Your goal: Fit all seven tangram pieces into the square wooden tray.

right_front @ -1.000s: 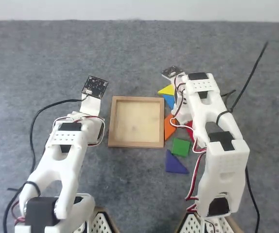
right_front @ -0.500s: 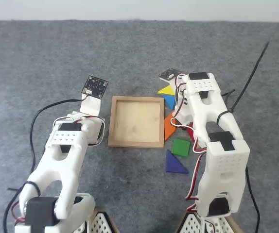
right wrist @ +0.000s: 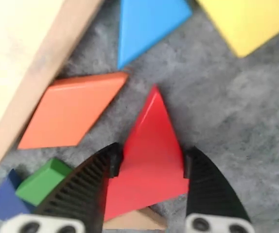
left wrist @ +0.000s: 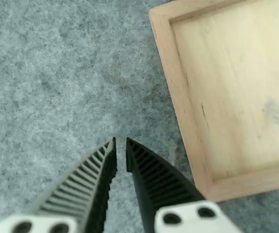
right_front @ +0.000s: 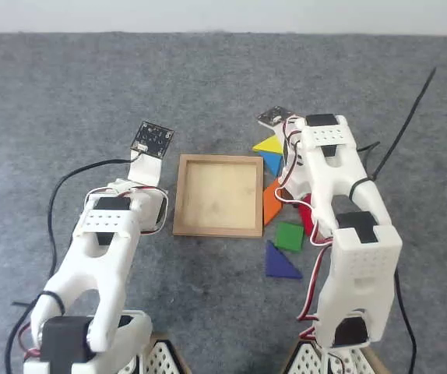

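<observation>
grey felt bench. square wooden tray (right_front: pixel 178 195) lies between the arms. left gripper (left wrist: pixel 120 145) hangs over felt just beside the tray's rim, fingers all but closed, holding nothing. right gripper (right wrist: pixel 151 153) has fingers drawn in, straddling the red triangle (right wrist: pixel 147 174); grip not confirmed. orange parallelogram (right wrist: pixel 71 111), blue triangle (right wrist: pixel 147 24) and green square (right wrist: pixel 44 182) lie outside the tray.

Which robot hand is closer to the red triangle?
Right. The right hand is closed around the red triangle, a finger on each side. The left hand is on the tray's other side, over carpet.
</observation>
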Available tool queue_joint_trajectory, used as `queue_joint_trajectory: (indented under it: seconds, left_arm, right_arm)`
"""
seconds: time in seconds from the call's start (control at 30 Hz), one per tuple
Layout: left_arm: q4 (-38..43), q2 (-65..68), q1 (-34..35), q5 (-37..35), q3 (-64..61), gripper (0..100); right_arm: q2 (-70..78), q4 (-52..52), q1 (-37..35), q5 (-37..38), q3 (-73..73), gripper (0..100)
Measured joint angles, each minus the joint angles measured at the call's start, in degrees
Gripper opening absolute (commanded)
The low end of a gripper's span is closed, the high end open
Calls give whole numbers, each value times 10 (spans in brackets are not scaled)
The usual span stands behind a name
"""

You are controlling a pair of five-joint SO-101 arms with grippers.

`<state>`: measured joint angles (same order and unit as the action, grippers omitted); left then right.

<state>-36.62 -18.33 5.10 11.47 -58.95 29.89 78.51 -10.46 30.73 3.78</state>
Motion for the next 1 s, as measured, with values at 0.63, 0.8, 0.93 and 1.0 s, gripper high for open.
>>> queue_joint_trajectory:
  seconds: [0.63, 0.8, 0.93, 1.0]
  left_arm:
    - [0, 0, 0, 0, 0, 40]
    - [0, 0, 0, 0, 0, 40]
    - [0, 0, 0, 0, 0, 40]
    - [0, 0, 0, 0, 0, 40]
  right_arm:
    - [-90, -34, 33, -67, -132, 415]
    - [-90, -71, 36, -172, -143, 395]
    - [-89, -86, 34, -193, -150, 365]
    - [-89, -87, 33, -191, -151, 348]
